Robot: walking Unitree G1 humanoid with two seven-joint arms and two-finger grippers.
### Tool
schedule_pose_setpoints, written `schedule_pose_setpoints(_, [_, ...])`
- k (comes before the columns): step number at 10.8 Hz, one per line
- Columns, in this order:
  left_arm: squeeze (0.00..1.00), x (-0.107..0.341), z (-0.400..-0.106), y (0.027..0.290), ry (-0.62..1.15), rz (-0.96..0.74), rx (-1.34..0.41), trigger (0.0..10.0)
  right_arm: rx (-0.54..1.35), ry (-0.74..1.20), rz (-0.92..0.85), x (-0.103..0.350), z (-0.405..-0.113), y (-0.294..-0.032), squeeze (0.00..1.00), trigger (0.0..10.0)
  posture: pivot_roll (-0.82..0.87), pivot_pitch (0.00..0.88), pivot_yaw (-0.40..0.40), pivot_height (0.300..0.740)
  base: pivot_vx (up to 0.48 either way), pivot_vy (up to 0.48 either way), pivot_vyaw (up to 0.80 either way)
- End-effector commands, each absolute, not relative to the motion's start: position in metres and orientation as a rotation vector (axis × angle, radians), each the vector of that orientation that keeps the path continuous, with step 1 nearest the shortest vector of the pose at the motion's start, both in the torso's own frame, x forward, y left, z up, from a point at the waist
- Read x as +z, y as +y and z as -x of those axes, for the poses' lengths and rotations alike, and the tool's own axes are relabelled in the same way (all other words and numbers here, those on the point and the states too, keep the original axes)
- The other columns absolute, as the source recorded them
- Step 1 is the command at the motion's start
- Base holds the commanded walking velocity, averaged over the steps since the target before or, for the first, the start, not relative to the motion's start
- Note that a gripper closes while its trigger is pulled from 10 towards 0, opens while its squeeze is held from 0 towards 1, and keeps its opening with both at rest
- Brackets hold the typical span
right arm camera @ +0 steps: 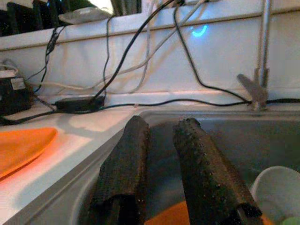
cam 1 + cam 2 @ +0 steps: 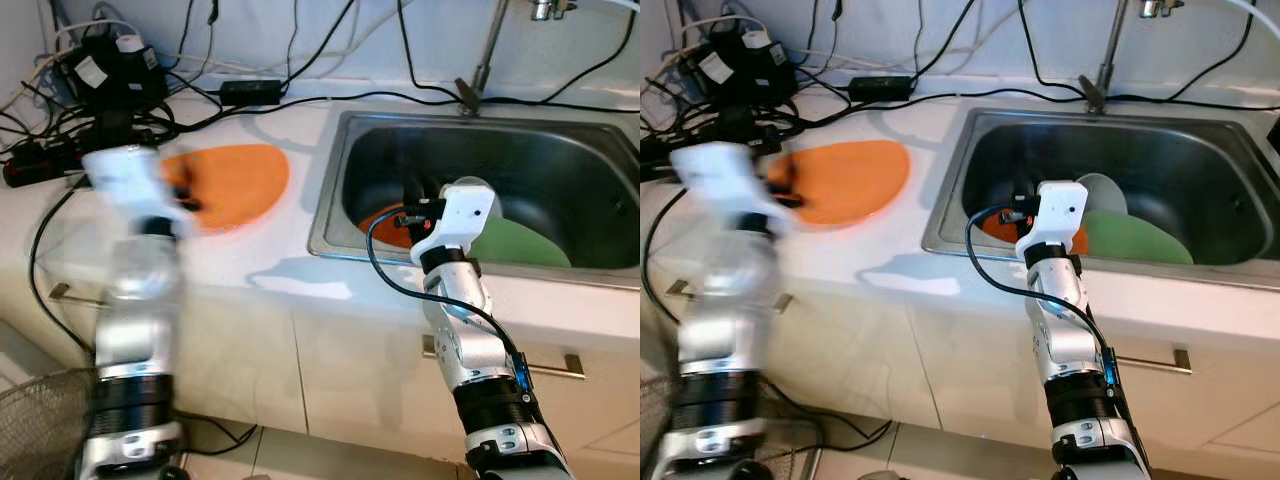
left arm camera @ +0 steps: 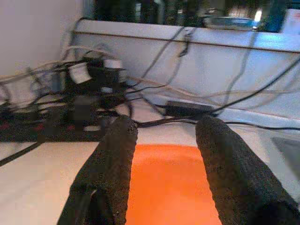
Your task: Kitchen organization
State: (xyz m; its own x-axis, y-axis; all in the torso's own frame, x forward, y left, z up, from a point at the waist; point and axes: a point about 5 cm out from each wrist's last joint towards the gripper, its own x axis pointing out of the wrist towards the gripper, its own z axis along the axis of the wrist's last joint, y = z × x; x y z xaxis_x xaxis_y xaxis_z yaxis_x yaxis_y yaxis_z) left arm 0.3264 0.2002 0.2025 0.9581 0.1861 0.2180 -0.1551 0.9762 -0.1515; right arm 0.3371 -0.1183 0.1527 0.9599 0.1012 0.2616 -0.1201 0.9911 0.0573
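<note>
The left gripper is hovering over the orange plate on the counter, fingers spread wide with nothing between them; the plate is lying about mid-counter, just left of the sink, with a tangle of cables and power bricks right behind it. The right gripper is reaching over the sink's front rim, fingers slightly parted and holding nothing; below it in the basin are sitting a second orange plate, a green plate and a white cup, all bunched together.

Risks, as I'm judging it: the left arm is blurred in the head views, so it is moving fast, and a flat plate on a smooth counter could skid back into the cables; the right fingers could knock the cup or clatter the stacked plates; a thin rim may slip out of a shallow pinch.
</note>
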Motion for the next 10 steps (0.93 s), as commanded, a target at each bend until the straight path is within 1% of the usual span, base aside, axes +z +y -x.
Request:
schedule_pose_setpoints(1, [1.00, 0.206, -0.325, 0.206, -0.231, 0.168, 0.179, 10.0, 0.112, -0.271, -0.068, 0.155, -0.339, -0.117, 0.00, 10.0, 0.11, 0.000, 0.069, 0.740, 0.000, 0.000, 0.00])
schedule_pose_setpoints(2, [1.00, 0.203, -0.320, 0.212, -0.190, 0.264, 0.204, 10.0, 0.108, -0.262, -0.061, 0.155, -0.340, -0.120, 0.00, 10.0, 0.12, 0.000, 0.062, 0.740, 0.000, 0.000, 0.00])
schedule_pose_setpoints(3, [1.00, 0.190, -0.319, 0.210, -0.034, 0.337, 0.214, 10.0, 0.105, -0.257, -0.055, 0.155, -0.342, -0.120, 0.00, 10.0, 0.12, 0.000, 0.058, 0.740, 0.000, 0.000, 0.00])
schedule_pose_setpoints(4, [1.00, 0.183, -0.319, 0.207, 0.066, 0.342, 0.204, 10.0, 0.103, -0.253, -0.053, 0.155, -0.343, -0.120, 0.00, 10.0, 0.12, 0.000, 0.059, 0.740, 0.000, 0.000, 0.00])
schedule_pose_setpoints(6, [1.00, 0.180, -0.319, 0.206, 0.158, 0.408, 0.240, 10.0, 0.106, -0.249, -0.055, 0.154, -0.343, -0.119, 0.00, 10.0, 0.13, 0.000, 0.058, 0.740, 0.000, 0.000, 0.00])
schedule_pose_setpoints(7, [0.00, 0.176, -0.319, 0.211, 0.203, 0.452, 0.299, 10.0, 0.105, -0.250, -0.055, 0.154, -0.344, -0.120, 0.00, 10.0, 0.12, 0.000, 0.059, 0.740, 0.000, 0.000, 0.00])
schedule_pose_setpoints(10, [0.00, 0.177, -0.319, 0.210, 0.260, 0.570, 0.309, 10.0, 0.095, -0.249, -0.051, 0.154, -0.345, -0.123, 0.00, 10.0, 0.12, 0.000, 0.061, 0.740, 0.000, 0.000, 0.00])
